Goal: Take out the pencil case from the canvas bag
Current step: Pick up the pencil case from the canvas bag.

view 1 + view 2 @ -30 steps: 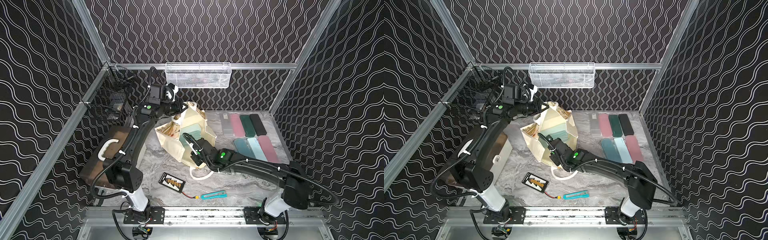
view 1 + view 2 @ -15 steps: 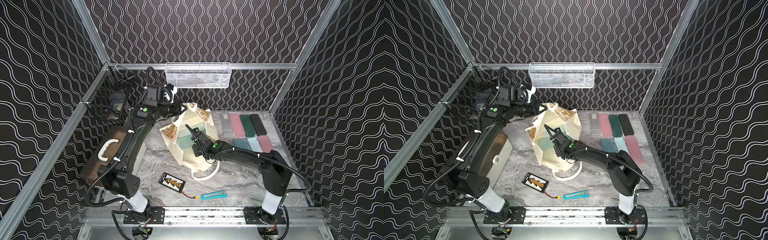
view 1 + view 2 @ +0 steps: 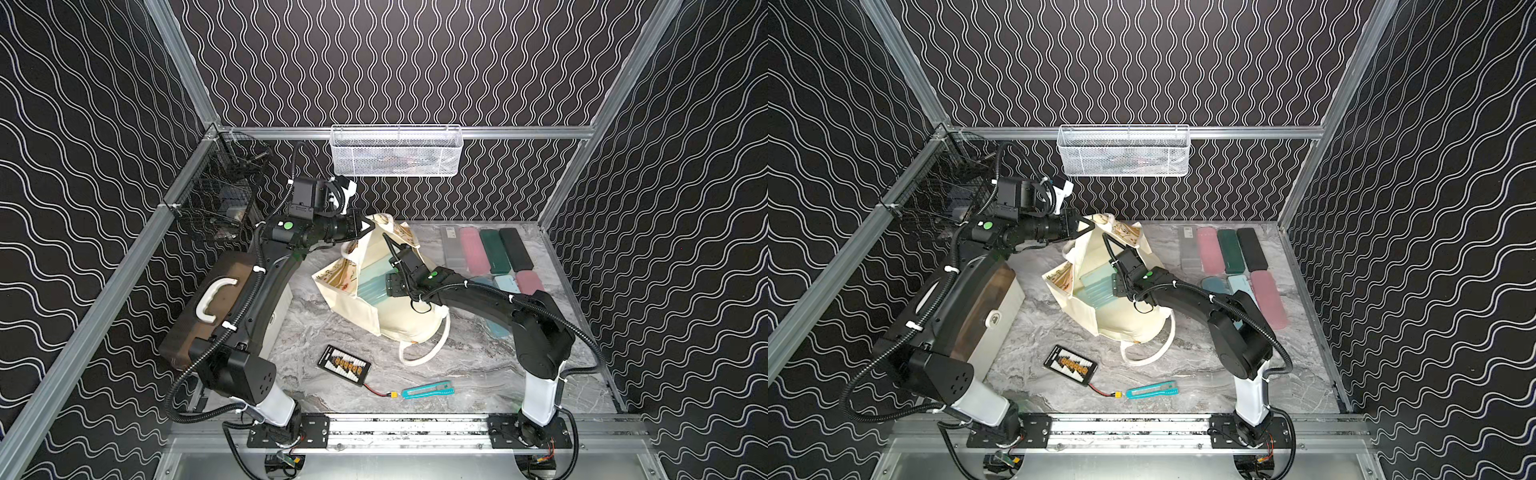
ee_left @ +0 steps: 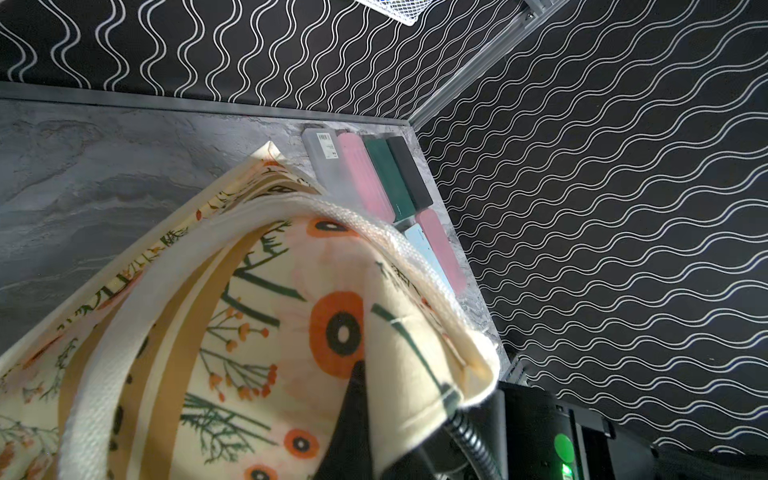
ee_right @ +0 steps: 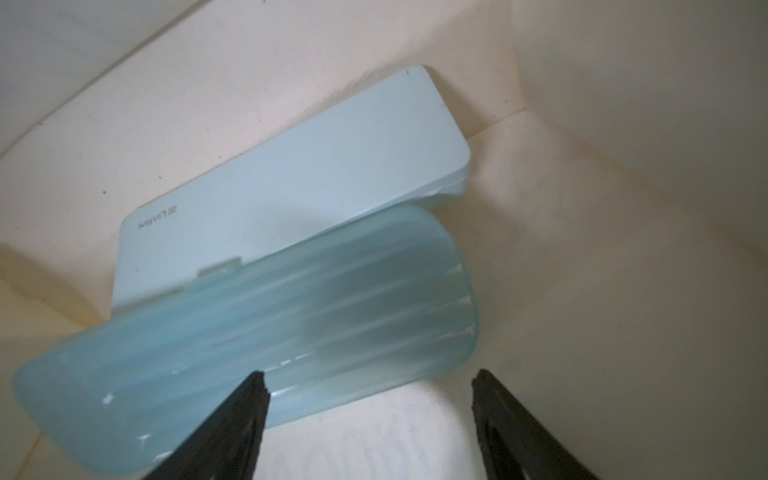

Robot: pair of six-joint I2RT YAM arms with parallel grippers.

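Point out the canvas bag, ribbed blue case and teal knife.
canvas bag (image 3: 395, 324), in a top view, cream side.
ribbed blue case (image 5: 270, 324), right wrist view, middle.
teal knife (image 3: 428, 390), in a top view, middle.

The canvas bag (image 4: 257, 340) is cream, printed with tan bands, orange flowers with dark centres, and dark green stems; its lining is plain cream. The ribbed pencil case (image 5: 249, 328) is translucent aqua, and the smooth pencil case (image 5: 291, 174) is pale blue. The surface (image 3: 478, 374) is grey with marble veining. The walls (image 3: 415, 62) are black with white wavy lines. The four cases in a row are frosted grey (image 3: 452, 249), pink (image 3: 473, 251), dark green (image 3: 493, 251) and black (image 3: 516, 249). The cutter (image 3: 428, 391) is teal and the mesh basket (image 3: 395, 156) is white.
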